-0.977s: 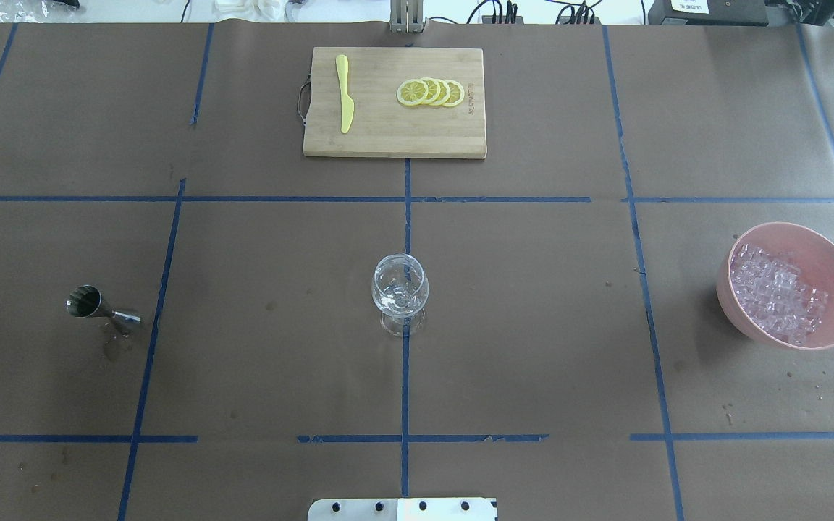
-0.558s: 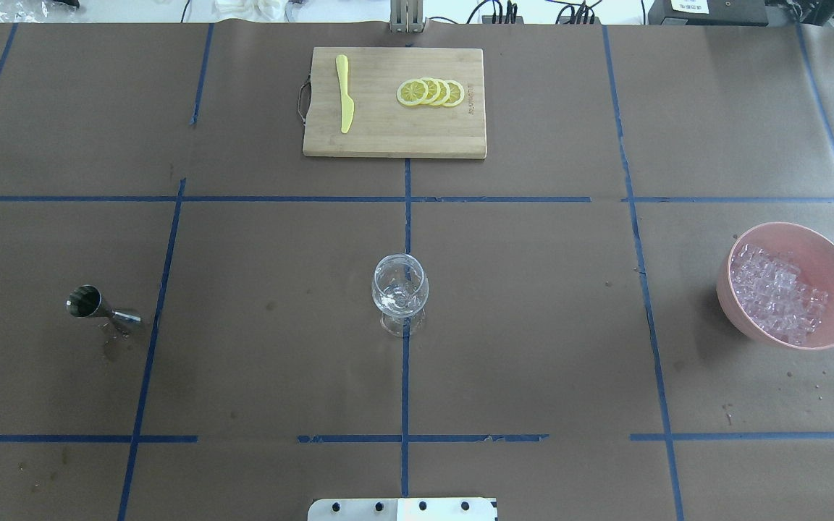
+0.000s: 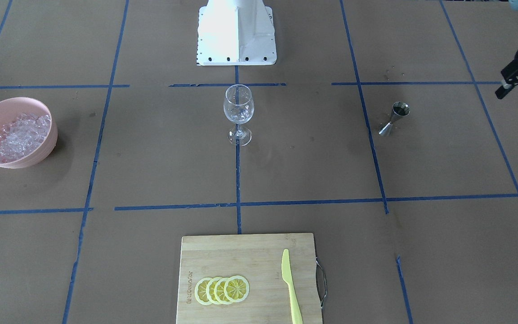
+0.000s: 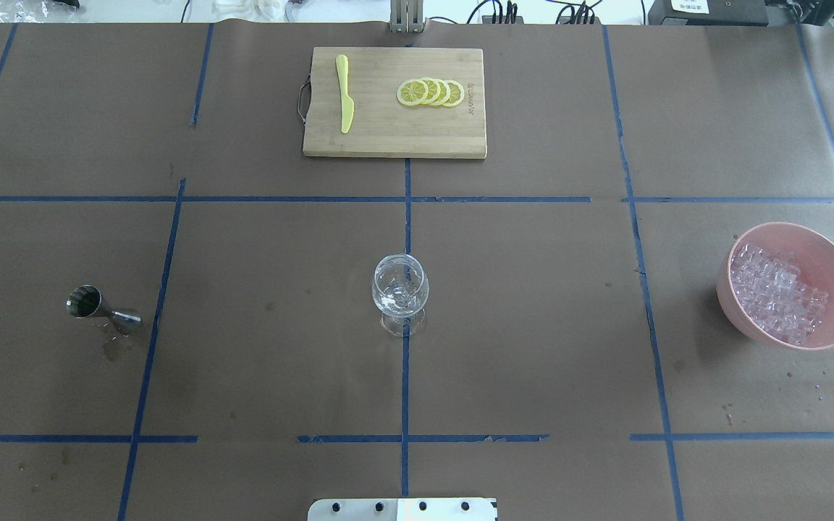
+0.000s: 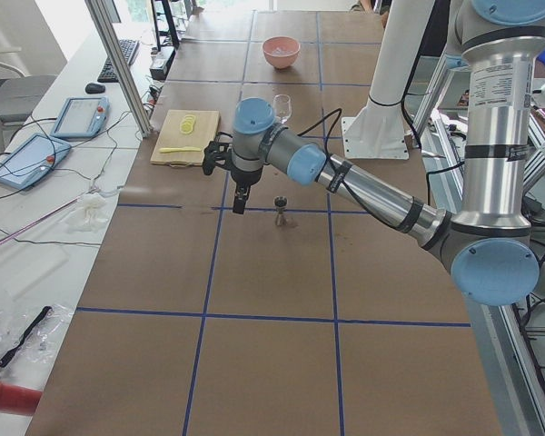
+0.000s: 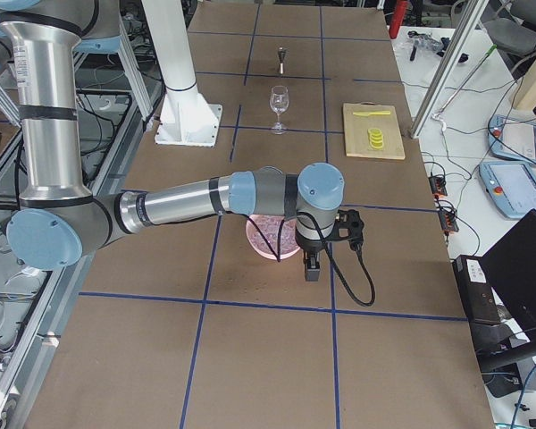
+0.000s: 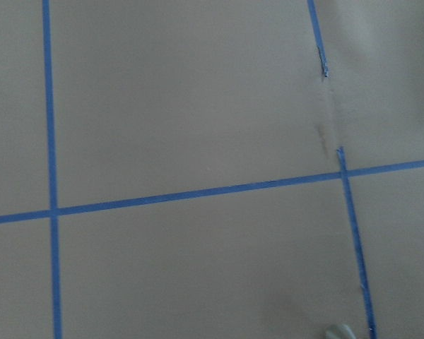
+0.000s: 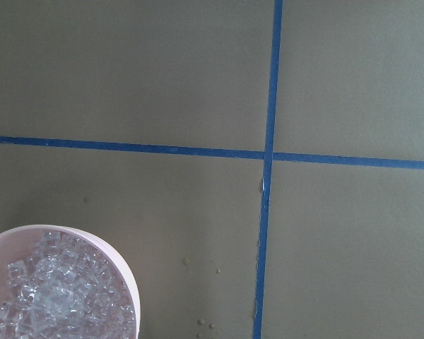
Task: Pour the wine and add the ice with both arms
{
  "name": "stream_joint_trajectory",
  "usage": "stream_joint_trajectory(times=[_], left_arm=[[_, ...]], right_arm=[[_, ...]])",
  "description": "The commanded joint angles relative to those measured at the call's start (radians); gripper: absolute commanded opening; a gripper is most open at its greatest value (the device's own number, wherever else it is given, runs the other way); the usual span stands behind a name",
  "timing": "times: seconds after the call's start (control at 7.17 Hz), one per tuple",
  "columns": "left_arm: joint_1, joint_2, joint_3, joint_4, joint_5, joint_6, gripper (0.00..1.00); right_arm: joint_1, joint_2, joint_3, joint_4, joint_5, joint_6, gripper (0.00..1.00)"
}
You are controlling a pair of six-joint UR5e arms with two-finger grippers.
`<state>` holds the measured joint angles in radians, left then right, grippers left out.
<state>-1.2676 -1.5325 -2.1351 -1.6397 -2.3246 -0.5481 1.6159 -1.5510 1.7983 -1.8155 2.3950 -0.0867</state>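
Brown paper bench (image 4: 533, 325), blue tape lines (image 4: 405, 376). Clear stemmed wine glass (image 4: 400, 289) in middle, reachable from both sides. Small clear ice cubes (image 4: 775, 297) in round pink bowl (image 4: 833, 253) beside right gripper (image 6: 311, 266). Shiny metal measuring cup (image 4: 91, 304) near left gripper (image 5: 240, 198). Grippers open or closed: both open.

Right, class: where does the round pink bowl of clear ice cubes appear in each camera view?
Front-facing: round pink bowl at the left edge, mid-height.
Overhead: bowl far right, mid-height.
Exterior left: bowl top centre, far from camera.
Exterior right: bowl at centre, partly hidden behind the right arm.
Left wrist: not in view.
Right wrist: bowl cut off in the bottom-left corner.
Landmark: clear stemmed wine glass, in all four exterior views.
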Motion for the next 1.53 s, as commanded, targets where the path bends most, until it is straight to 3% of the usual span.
stream_joint_trajectory(times=[0.0, 0.28, 0.42, 0.56, 0.84, 1.12, 1.4], left_arm=[[0.176, 0.062, -0.13, -0.111, 0.11, -0.284, 1.0], [0.31, 0.284, -0.129, -0.585, 0.273, -0.496, 1.0], [0.37, 0.317, -0.131, -0.647, 0.35, -0.539, 1.0], [0.449, 0.319, -0.134, -0.655, 0.444, -0.6, 1.0], [0.688, 0.357, -0.137, -0.652, 0.737, -0.734, 1.0], [0.873, 0.388, -0.138, -0.646, 0.911, -0.895, 1.0], [1.066, 0.388, -0.134, -0.55, 1.158, -1.046, 0.93]], right_arm=[[-0.01, 0.002, 0.003, 0.001, 0.004, 0.001, 1.0], [-0.008, 0.002, 0.004, -0.007, 0.007, 0.002, 1.0], [-0.01, 0.002, 0.003, -0.004, 0.001, 0.001, 1.0], [-0.008, 0.002, 0.003, -0.004, 0.004, 0.001, 1.0], [-0.008, 0.0, 0.006, -0.004, 0.007, 0.001, 1.0], [-0.008, -0.006, 0.006, -0.001, 0.007, 0.001, 1.0], [-0.01, 0.0, 0.007, -0.004, 0.007, -0.001, 1.0]])
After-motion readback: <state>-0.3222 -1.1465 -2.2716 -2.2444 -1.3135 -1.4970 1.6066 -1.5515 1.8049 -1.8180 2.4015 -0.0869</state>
